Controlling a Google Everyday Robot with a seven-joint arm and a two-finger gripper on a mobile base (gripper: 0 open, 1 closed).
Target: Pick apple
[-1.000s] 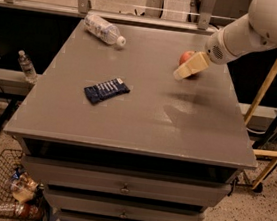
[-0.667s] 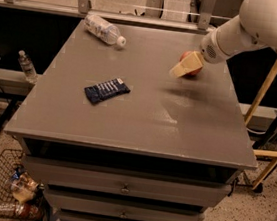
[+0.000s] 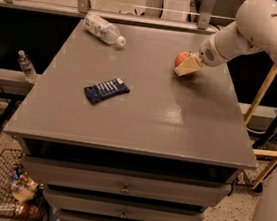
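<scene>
The apple (image 3: 181, 58) is small, round and red-orange, and sits on the grey table (image 3: 142, 123) at its far right. My gripper (image 3: 187, 67) comes in from the upper right on a white arm. Its tan tip lies against the apple's near right side and covers part of it. The apple's left and top sides show.
A clear water bottle (image 3: 104, 29) lies at the table's far left. A dark blue snack packet (image 3: 106, 90) lies left of centre. Drawers sit under the tabletop. A small bottle (image 3: 27, 66) and a wire basket (image 3: 8, 187) are on the left, and a wooden stand (image 3: 269, 154) is on the right.
The gripper has shifted a little to the left and lower, closing in on the apple. The apple has shifted slightly left; the bottle and packet have stayed in place.
</scene>
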